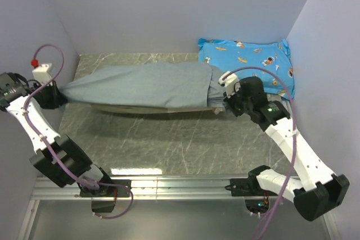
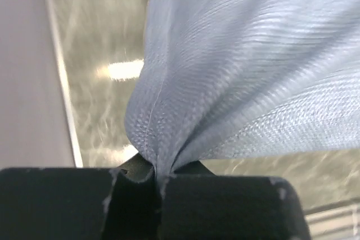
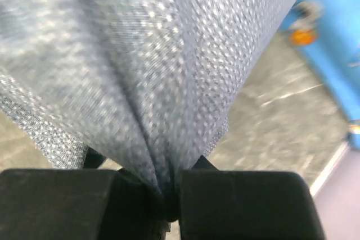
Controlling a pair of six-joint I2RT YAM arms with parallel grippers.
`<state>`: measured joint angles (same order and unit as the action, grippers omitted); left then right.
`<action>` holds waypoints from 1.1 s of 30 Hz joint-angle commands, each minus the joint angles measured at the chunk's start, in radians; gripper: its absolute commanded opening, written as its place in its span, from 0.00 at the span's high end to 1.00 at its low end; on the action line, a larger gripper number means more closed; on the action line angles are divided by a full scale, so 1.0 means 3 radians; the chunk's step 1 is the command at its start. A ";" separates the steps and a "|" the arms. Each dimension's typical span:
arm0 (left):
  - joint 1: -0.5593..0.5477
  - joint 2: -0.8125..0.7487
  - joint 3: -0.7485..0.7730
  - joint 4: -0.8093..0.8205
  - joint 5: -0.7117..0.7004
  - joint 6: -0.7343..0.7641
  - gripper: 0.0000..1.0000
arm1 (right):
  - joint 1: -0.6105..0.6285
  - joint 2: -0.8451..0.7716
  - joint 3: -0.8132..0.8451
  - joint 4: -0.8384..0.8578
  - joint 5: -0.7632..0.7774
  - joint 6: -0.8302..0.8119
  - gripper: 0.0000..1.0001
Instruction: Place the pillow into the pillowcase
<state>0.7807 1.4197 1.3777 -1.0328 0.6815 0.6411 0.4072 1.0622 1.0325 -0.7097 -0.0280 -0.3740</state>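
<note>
The left gripper (image 2: 156, 175) is clamped on a gathered corner of the limp, dusty grey-blue fabric pillowcase (image 1: 140, 85). The cloth spans rightward to the right gripper (image 3: 169, 189), pinched tight on its far end. It is probably light and floppy, so bunched corners look the surest hold. I cannot tell whether a pillow is inside it.

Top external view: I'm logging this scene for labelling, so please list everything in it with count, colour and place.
pillowcase: one, dusty grey-blue, stretched across the table's far half between both arms
pillow: cannot tell whether there is one, or whether it is inside the pillowcase
cushion: one, bright blue with cartoon prints, far right corner
table: one, grey-green marble pattern
left arm, right arm: white and black, purple cables, bases at the near edge
left fingers: black, shut on the pillowcase's left end
right fingers: black, shut on its right end
</note>
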 commanded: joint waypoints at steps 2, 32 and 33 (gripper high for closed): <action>0.0204 -0.0385 0.0648 0.0114 0.0341 -0.0347 1.00 | -0.0217 -0.0370 0.0582 -0.0083 0.0043 -0.0108 1.00; -0.0746 -0.0139 0.0860 0.1080 -0.1194 -0.0915 0.01 | -0.0693 0.1466 0.2679 -0.0716 -0.0185 0.0059 0.04; -0.0777 -0.0196 0.0798 0.1060 -0.1117 -0.0925 0.01 | -0.0652 0.1440 0.2618 -0.0798 -0.0421 0.0081 0.04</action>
<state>0.5720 1.5249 1.6424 -0.7677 0.3401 0.3683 0.1833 1.5776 1.8008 -0.8299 0.0338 -0.4080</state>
